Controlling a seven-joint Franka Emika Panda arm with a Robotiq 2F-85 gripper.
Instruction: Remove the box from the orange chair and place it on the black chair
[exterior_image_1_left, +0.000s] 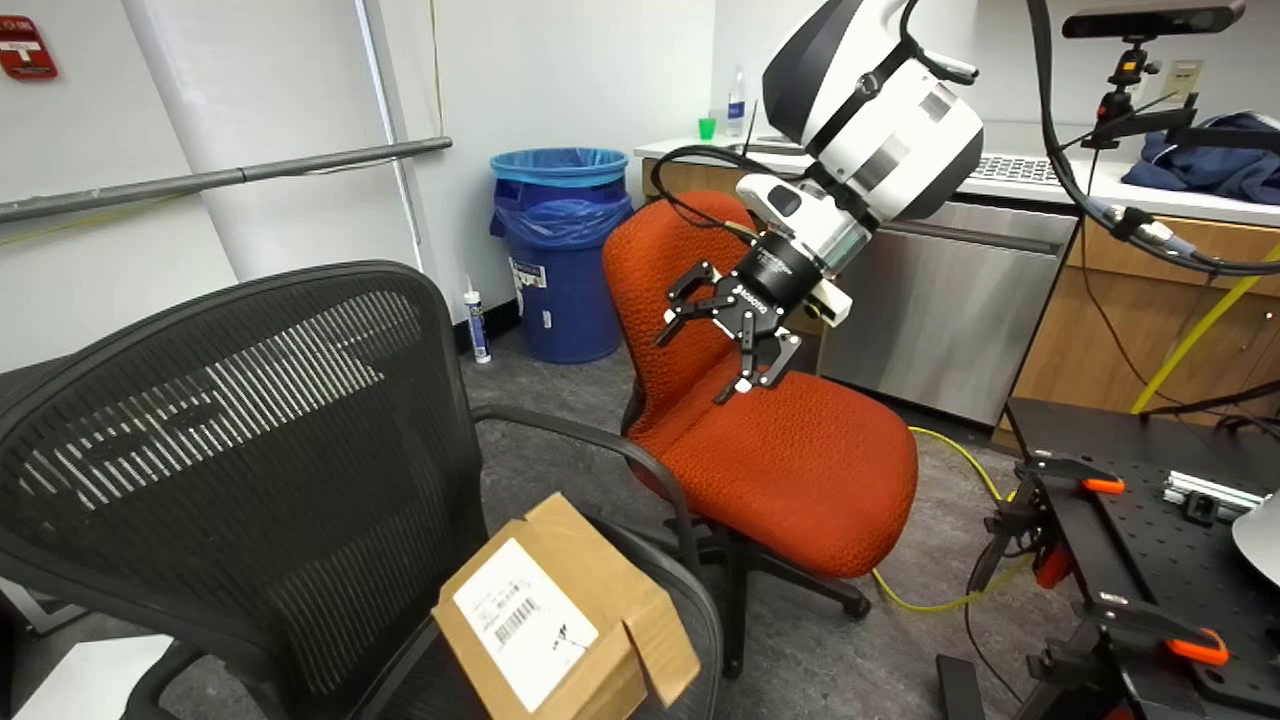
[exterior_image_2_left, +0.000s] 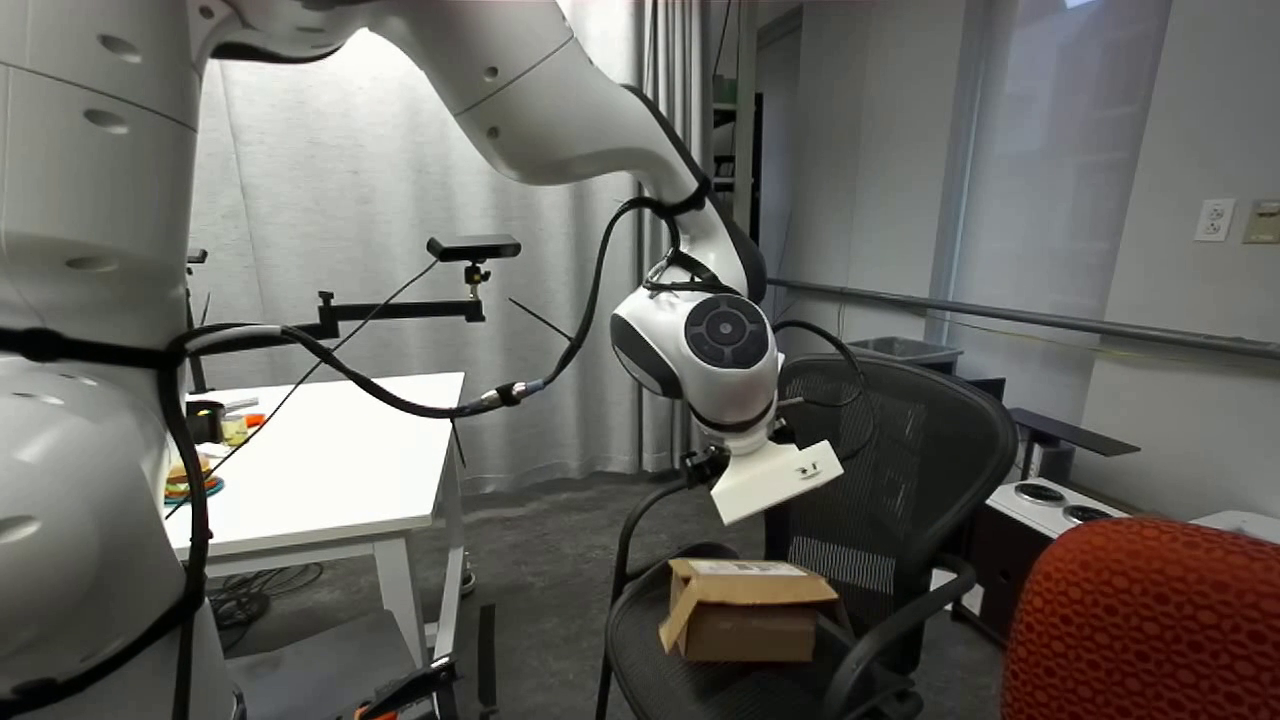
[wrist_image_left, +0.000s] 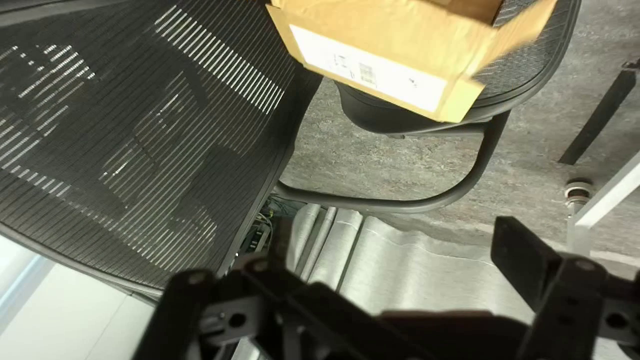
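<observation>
The tan cardboard box (exterior_image_1_left: 600, 580) with a white label sits tilted on the seat of the black chair (exterior_image_1_left: 250, 470), one flap open. In an exterior view the box (exterior_image_2_left: 750, 632) rests on the mesh seat of the black chair (exterior_image_2_left: 880, 450). The orange chair (exterior_image_1_left: 790, 460) has nothing on its seat; its backrest (exterior_image_2_left: 1150, 620) shows at an edge. My gripper (exterior_image_1_left: 697, 362) is open and empty, raised and apart from the box. In the wrist view the box (wrist_image_left: 400, 30) is at the top, beyond the open fingers (wrist_image_left: 392, 245). In an exterior view the fingers are hidden behind the wrist.
A black table (exterior_image_1_left: 1180, 560) with orange clamps stands beside the orange chair. A blue bin (exterior_image_1_left: 565, 260) and a counter (exterior_image_1_left: 1090, 185) are behind. The black chair's armrest (exterior_image_1_left: 590, 435) rises between the chairs. A white table (exterior_image_2_left: 340, 460) stands near the arm's base.
</observation>
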